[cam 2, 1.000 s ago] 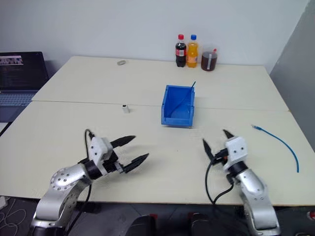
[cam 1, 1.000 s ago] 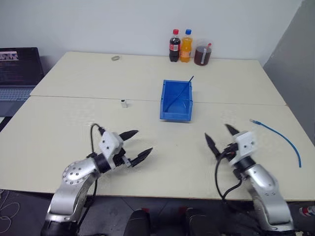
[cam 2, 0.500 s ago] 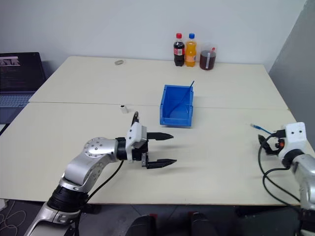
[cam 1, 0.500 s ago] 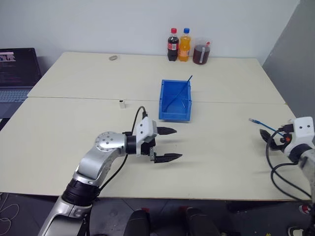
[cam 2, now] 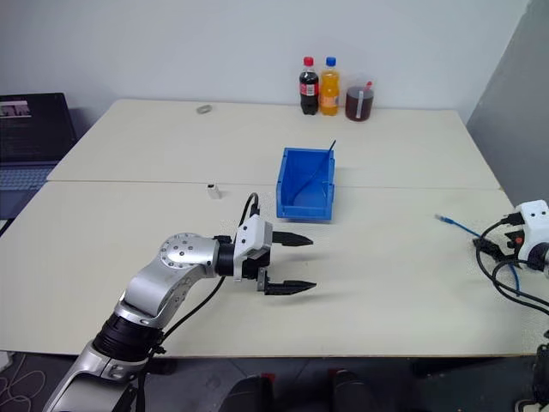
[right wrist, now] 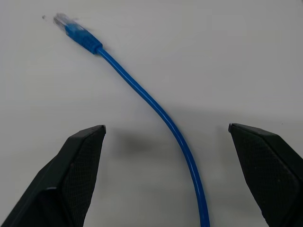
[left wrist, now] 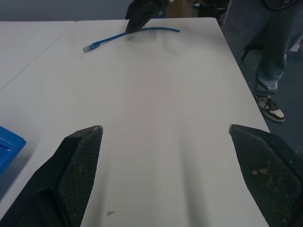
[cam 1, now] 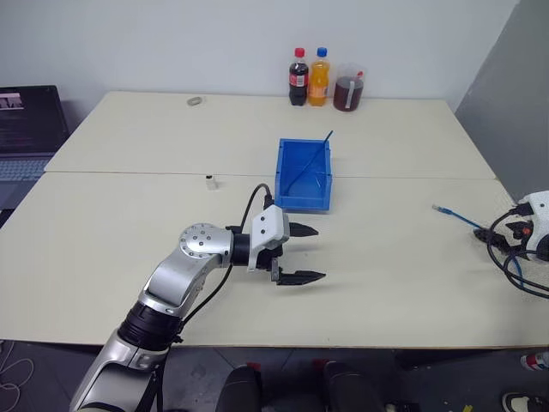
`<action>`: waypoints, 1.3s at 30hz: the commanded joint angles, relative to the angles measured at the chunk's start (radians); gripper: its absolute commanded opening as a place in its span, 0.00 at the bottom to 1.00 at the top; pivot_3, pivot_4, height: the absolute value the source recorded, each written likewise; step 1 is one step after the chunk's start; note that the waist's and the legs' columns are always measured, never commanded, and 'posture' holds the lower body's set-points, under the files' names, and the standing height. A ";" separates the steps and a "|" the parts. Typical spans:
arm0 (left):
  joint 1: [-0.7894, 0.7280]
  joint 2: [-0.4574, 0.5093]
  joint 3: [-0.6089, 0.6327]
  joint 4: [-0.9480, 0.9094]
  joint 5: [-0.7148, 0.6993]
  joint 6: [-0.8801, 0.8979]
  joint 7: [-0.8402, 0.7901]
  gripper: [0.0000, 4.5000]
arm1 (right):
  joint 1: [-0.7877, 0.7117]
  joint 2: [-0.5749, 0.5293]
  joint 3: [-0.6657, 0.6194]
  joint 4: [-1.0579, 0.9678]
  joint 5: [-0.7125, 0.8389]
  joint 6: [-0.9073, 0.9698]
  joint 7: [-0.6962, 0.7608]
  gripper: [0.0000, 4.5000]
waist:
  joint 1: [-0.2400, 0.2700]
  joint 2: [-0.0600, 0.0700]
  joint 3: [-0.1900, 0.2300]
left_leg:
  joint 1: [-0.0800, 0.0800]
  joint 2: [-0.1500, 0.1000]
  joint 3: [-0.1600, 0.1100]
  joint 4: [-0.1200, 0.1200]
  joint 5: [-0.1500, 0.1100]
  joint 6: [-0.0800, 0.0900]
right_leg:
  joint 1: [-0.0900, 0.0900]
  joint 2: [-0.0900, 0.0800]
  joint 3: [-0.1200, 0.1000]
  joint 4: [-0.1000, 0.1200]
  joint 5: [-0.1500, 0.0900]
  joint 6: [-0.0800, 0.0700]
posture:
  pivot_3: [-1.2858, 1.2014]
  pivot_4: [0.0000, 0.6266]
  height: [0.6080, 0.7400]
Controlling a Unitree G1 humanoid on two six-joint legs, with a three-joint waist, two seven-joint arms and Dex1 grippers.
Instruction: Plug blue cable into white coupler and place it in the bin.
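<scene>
Head views: left gripper (cam 1: 302, 254) hangs over the cream desk (cam 1: 129, 249) w/ both fingers spread wide, nothing between them, tips pointing toward the robot's right. The blue bin (cam 1: 304, 175) stands just beyond the fingers, a thin dark rod (cam 1: 313, 154) leaning inside it. The white coupler (cam 1: 209, 181) lies on the desk farther off, behind the wrist and to the fingers' far side, near the seam between the two desk halves. Two drink bottles (cam 1: 320, 79) and a jug of dark liquid line the back edge; a laptop (cam 1: 27, 120) sits at the far left. The blue cable (cam 1: 456, 215) lies at the desk's right end, its plug end nearest the bin.

Left wrist view: black fingers (left wrist: 75, 165) stand well apart, bare desk between them. Cable lies far ahead of the tips, w/ one finger of the right gripper just above it. A person's leg and shoe (left wrist: 270, 108) show past the desk edge.

Right wrist view: right gripper (right wrist: 175, 179) fingers spread wide, empty; cable runs up between them, apart from both, plug (right wrist: 66, 23) well ahead of the tips.
</scene>
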 commanded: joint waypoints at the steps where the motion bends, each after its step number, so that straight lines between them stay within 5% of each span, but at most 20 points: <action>1: -0.015 -0.003 0.001 -0.034 -0.003 -0.004 -0.005 1.00 | -0.045 -0.032 0.019 0.094 -0.037 -0.035 0.044 0.90 | 0.000 0.000 0.000 | 0.000 0.000 0.000 0.000 0.000 0.000 | 0.000 0.000 0.000 0.000 0.002 -0.003 | 0.52 0.24 1.00; 18: -0.002 -0.008 -0.004 -0.039 0.007 -0.018 -0.001 1.00 | -0.024 -0.057 0.022 0.118 -0.033 -0.011 0.178 0.01 | 0.000 0.000 0.000 | 0.001 0.000 -0.001 0.001 0.000 0.000 | 0.002 0.000 -0.001 0.000 0.002 -0.003 | 0.52 0.24 1.00; 26: 0.108 0.091 0.032 -0.089 -0.002 -0.023 -0.052 1.00 | -0.005 -0.093 0.020 -0.032 -0.024 -0.111 0.247 0.01 | -0.004 0.002 0.001 | 0.001 0.000 0.000 0.001 0.000 0.000 | 0.002 0.000 0.000 0.000 0.002 -0.003 | 0.52 0.24 1.00; 33: 0.381 0.267 0.200 -0.088 -0.059 -0.044 -0.093 1.00 | 0.167 -0.051 0.067 -0.596 0.043 -0.035 0.358 0.01 | -0.020 0.006 0.002 | 0.002 0.003 -0.001 0.000 0.000 0.000 | 0.001 0.001 0.000 0.001 0.001 -0.003 | 0.52 0.24 1.00; 39: 0.443 0.296 0.377 0.003 -0.099 -0.040 -0.048 1.00 | 0.204 0.109 0.233 -0.941 0.022 0.034 0.319 0.01 | -0.018 0.006 0.002 | 0.002 0.003 -0.003 0.000 0.000 0.000 | 0.000 0.000 -0.003 0.003 -0.001 0.001 | 0.52 0.24 1.00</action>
